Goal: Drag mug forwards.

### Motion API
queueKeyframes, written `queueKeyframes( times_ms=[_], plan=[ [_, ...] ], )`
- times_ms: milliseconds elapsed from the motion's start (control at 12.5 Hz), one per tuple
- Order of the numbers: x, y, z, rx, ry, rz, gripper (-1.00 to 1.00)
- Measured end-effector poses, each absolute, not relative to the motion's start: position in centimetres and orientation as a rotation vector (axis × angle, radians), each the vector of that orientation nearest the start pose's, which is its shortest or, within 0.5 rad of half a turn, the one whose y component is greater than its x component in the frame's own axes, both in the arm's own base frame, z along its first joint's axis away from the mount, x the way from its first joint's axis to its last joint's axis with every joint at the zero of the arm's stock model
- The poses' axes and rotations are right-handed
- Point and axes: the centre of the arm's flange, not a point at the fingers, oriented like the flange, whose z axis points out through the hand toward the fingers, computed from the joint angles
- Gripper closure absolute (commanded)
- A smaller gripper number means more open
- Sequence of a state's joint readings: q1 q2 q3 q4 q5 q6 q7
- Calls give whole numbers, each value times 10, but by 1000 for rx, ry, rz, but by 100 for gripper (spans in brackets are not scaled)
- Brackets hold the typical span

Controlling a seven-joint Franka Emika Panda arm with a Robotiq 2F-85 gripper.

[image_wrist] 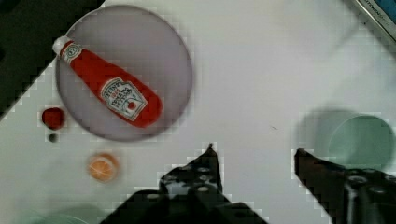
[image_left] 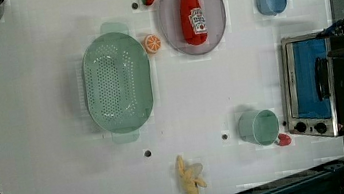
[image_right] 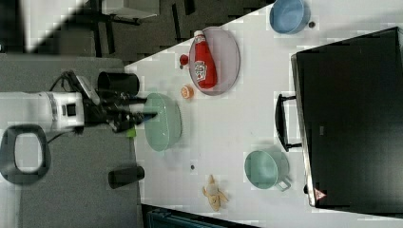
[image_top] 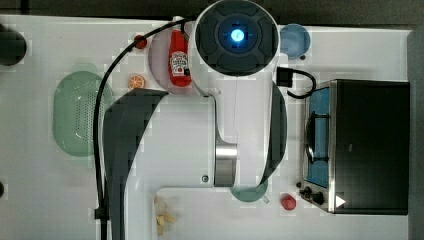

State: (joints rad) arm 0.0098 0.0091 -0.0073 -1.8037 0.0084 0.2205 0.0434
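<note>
the round, smooth green mug point(image_left: 259, 127) sits low and right in the left view, on the flat white bench point(image_left: 200, 98), beside the shiny boxy oven point(image_left: 322, 85). the black gripper point(image_wrist: 254, 154) has jaws wide apart, holding nothing.

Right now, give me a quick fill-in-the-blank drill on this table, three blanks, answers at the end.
1. The ketchup bottle lies on the grey ____.
2. In the left view, the mug stands just left of the toaster ____.
3. In the wrist view, the gripper hangs above the table with its jaws ____, holding nothing.

Missing words: plate; oven; open
</note>
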Motion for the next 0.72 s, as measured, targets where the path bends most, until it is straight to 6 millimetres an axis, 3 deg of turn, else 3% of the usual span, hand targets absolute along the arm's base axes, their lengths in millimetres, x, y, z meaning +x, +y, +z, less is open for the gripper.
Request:
queueKeyframes(
  times_ms=[160,240,320,400,560,640,720],
  plan=[
    [473,-9,530,-2933,1299,296,-81],
    [436,-13,543,-2939,1303,311,-99],
    [413,-15,564,-2934,1293,231,-100],
    [398,-17,588,-2908,1285,127,-100],
    [393,-20,630,-2850,1267,-75,-100],
    [398,-27,637,-2820,1273,-141,-100],
    [405,-38,629,-2806,1304,-135,-100]
  ],
)
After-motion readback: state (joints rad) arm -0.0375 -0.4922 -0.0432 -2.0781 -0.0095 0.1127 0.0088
